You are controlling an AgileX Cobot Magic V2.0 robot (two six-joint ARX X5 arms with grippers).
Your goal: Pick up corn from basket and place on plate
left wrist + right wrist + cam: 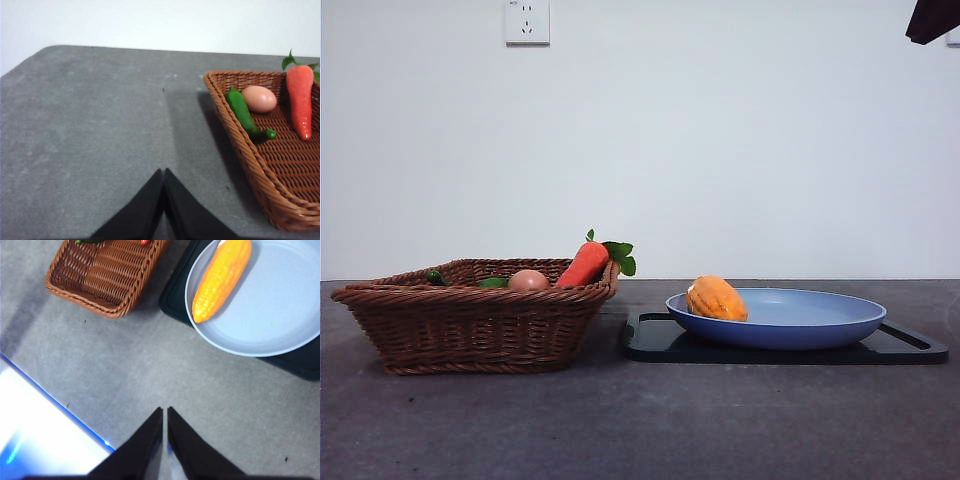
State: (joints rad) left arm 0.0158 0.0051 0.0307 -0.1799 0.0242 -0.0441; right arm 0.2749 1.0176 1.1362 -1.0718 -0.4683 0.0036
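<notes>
The basket [480, 315] sits on the left of the grey table [620, 420], holding a carrot [584, 264], an egg [528, 281] and a green pepper [243, 111]. To its right, the corn [716, 298] lies in the plate [800, 325] on a black tray [910, 345]. The left gripper [163, 172] and right gripper [165, 411] hover over bare table, each with its 2 jaws pressed together.

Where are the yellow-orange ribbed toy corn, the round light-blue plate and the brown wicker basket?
corn [221, 280], right wrist view, middle of cob.
plate [820, 312], front view, bare inner floor.
basket [470, 330], front view, front wall.
</notes>
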